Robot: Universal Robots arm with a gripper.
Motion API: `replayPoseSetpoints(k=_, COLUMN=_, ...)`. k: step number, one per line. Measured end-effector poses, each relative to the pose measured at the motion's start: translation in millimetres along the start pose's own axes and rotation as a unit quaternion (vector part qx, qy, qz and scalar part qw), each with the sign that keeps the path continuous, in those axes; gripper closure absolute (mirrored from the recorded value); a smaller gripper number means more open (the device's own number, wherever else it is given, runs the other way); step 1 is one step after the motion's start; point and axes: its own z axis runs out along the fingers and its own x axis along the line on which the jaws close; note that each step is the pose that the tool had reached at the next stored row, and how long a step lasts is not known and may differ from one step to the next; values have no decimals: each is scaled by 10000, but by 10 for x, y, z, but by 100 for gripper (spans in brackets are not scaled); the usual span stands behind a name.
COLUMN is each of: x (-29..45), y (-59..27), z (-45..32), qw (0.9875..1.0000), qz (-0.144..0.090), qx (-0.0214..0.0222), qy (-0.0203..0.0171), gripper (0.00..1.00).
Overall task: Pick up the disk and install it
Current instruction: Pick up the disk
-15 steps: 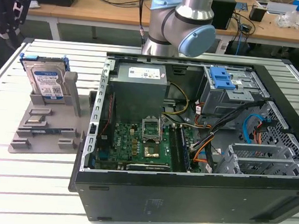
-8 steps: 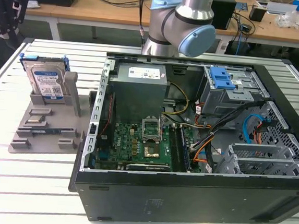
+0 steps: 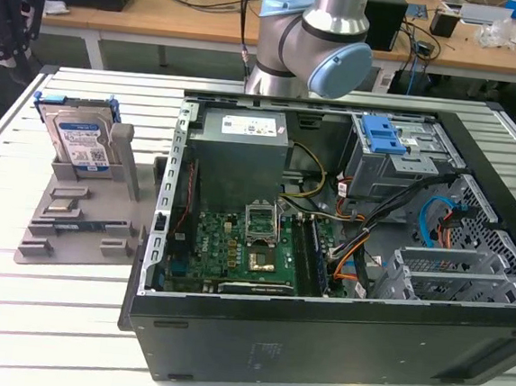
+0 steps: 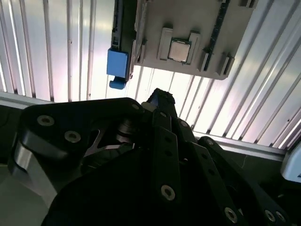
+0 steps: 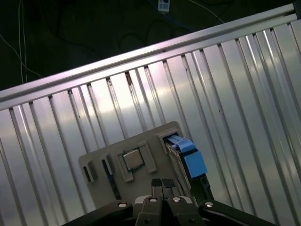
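The disk (image 3: 82, 141), a silver drive with a white-and-blue label in a blue carrier, stands on edge in a grey holder (image 3: 75, 222) on the exterior view's left. In both wrist views it appears edge-on from above as a blue carrier end (image 5: 190, 157) (image 4: 117, 63) beside the holder (image 5: 108, 160) (image 4: 188, 28). My gripper (image 5: 162, 183) (image 4: 159, 98) hangs high above the holder. Its fingertips are together and hold nothing. It is well clear of the disk.
An open computer case (image 3: 317, 343) lies on the slatted metal table (image 3: 48, 319) to the holder's right. Inside are a grey power supply (image 3: 244, 129), a green motherboard (image 3: 235, 245) and a silver drive cage with a blue latch (image 3: 385, 136). A small chip (image 5: 133, 160) sits in the holder.
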Motion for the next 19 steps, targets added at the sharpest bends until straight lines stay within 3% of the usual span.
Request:
replayPoseSetpoints(k=10, x=0, y=0, z=0, qw=9990, qz=-443, qx=-10, qy=20, gripper=89)
replayPoseSetpoints(k=19, x=0, y=0, z=0, qw=9953, qz=-971, qx=-22, qy=44, gripper=89)
